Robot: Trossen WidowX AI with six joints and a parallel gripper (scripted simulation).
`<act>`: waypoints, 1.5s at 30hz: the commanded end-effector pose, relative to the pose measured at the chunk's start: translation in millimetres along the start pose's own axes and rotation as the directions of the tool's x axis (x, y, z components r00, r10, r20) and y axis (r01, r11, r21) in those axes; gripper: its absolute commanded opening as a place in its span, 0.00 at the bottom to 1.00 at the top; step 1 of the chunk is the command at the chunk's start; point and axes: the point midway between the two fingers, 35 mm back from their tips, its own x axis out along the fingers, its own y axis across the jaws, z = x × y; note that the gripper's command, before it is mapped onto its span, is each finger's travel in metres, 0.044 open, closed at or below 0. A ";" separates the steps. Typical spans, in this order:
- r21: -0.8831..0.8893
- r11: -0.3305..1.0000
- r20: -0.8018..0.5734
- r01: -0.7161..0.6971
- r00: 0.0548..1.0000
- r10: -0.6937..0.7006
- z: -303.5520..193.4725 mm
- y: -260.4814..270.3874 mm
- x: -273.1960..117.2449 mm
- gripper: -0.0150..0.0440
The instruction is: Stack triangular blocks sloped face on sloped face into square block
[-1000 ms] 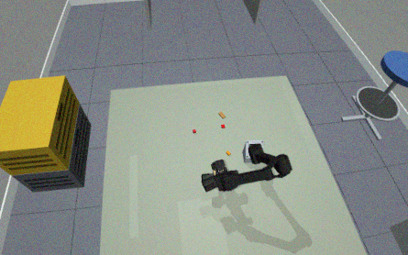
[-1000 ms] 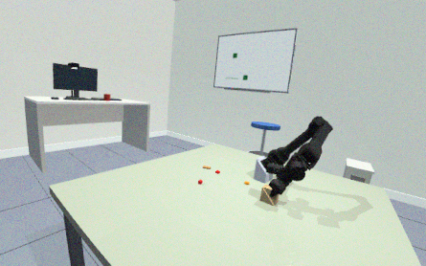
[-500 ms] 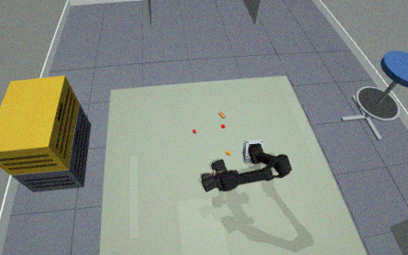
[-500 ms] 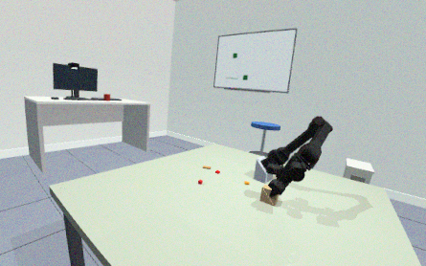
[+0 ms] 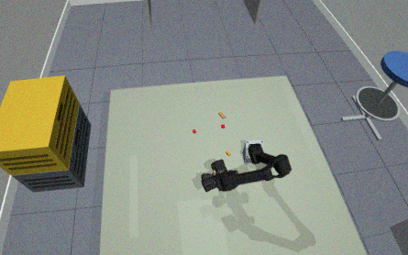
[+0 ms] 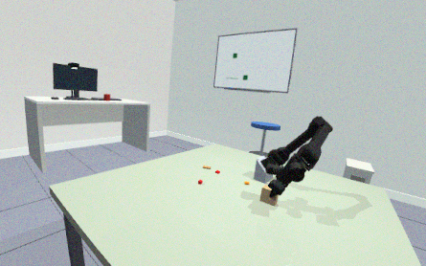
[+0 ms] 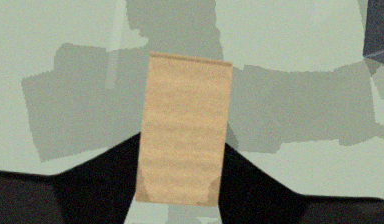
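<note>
My gripper (image 6: 274, 190) (image 7: 181, 140) is shut on a light wooden triangular block (image 7: 185, 115), one finger on each side. In the exterior view the wood (image 6: 267, 196) under the fingers looks like one compact, roughly square block at the table top. The seam between an upper and a lower block is too small to make out there. In the wrist view one rectangular face shows, with a thin darker strip of wood along its far edge; the rest of the lower block is hidden beneath it. In the top view the arm hides nearly all of the wood.
On the pale green table (image 5: 151, 110) (image 6: 144, 206) lie a flat orange-brown piece (image 5: 222, 115) (image 6: 207, 167), two small red cubes (image 5: 223, 126) (image 5: 194, 131) and a small orange piece (image 5: 228, 153) (image 6: 247, 183). A grey-white box-like thing (image 5: 248, 155) (image 6: 262, 173) stands by the arm.
</note>
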 end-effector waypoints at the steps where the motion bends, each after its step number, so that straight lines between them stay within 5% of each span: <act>1: 0.000 1.000 0.000 0.000 1.000 0.000 0.0 0.0 0.0 0.25; 9: 0.004 1.000 0.005 -0.003 1.000 0.003 0.7 0.5 0.2 0.25; 26: 0.000 1.000 0.000 0.000 1.000 0.000 0.1 -0.1 0.1 1.00; 33: 0.000 1.000 0.000 0.000 1.000 0.000 0.0 0.4 -2.0 1.00; 41: 0.000 1.000 0.004 0.000 1.000 0.000 0.0 2.2 -100.3 1.00; 45: 0.000 1.000 0.004 0.001 1.000 -0.001 0.0 0.2 -109.8 1.00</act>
